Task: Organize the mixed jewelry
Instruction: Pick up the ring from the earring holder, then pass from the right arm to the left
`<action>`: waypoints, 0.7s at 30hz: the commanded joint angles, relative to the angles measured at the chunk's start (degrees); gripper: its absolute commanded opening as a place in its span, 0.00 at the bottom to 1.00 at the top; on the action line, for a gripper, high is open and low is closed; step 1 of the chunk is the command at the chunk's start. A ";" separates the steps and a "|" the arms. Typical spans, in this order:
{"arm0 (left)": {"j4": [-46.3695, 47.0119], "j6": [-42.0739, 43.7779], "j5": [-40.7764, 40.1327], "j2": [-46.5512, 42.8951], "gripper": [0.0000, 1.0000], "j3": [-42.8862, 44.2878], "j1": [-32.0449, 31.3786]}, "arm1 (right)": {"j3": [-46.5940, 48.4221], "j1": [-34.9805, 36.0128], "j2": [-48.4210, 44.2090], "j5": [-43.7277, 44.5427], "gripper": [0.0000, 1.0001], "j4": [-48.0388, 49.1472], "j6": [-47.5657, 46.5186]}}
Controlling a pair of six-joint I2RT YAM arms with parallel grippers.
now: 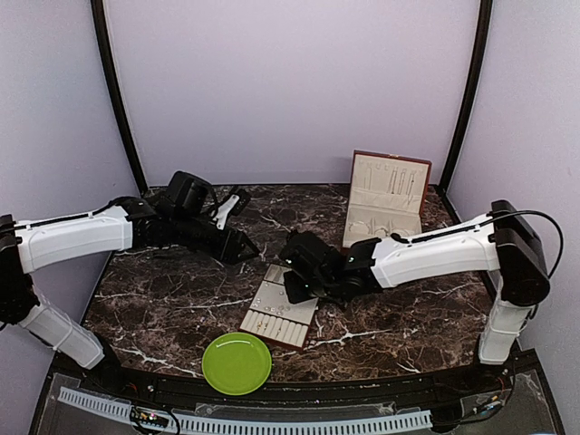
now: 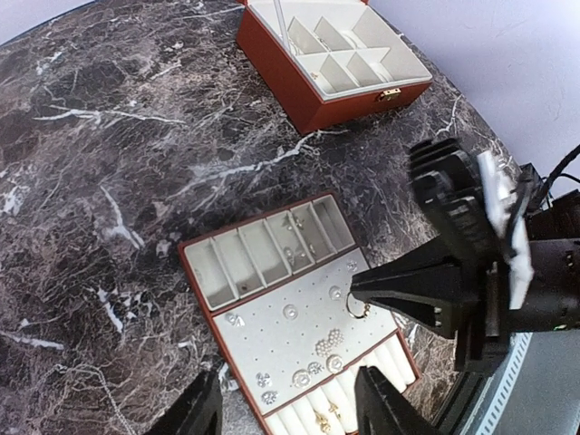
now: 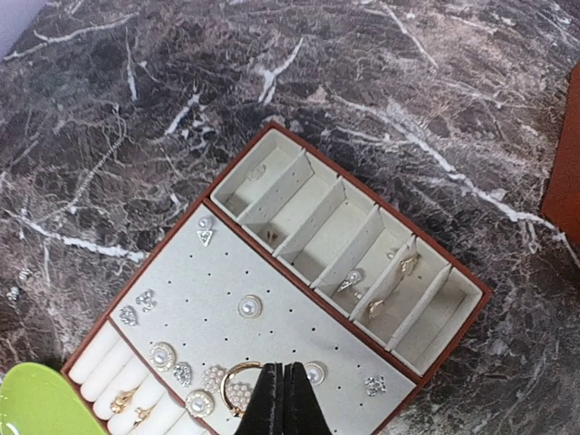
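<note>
The cream-lined tray [image 1: 269,302] lies at the table's middle and also shows in the left wrist view [image 2: 237,318] and the right wrist view [image 3: 299,308]. Several pearl and crystal studs [image 3: 249,306] sit on its perforated pad. Small gold rings [image 3: 127,399] sit in its roll slots and small pieces [image 3: 352,285] in its compartments. My right gripper [image 3: 281,399] is shut on a thin gold ring [image 3: 228,373] just above the pad, also seen in the left wrist view [image 2: 356,308]. My left gripper [image 2: 290,408] is open and empty, to the left of the tray.
A green plate [image 1: 236,362] lies at the front edge, near the tray. The reddish-brown box [image 1: 388,195] stands open at the back right, its compartments in the left wrist view [image 2: 331,54]. A tiny silvery piece [image 3: 14,293] lies loose on the marble left of the tray.
</note>
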 commanded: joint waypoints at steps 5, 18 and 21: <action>1.34 -2.31 10.27 6.35 0.53 7.29 0.16 | -11.60 -2.72 -11.44 -3.20 0.00 18.14 -8.10; 7.58 -7.55 21.81 11.74 0.53 5.23 -2.40 | -17.55 -2.41 -17.20 -5.41 0.00 26.00 -14.29; 8.25 -8.50 23.59 13.47 0.52 5.21 -2.85 | -17.41 -1.96 -17.17 -5.83 0.00 26.83 -14.89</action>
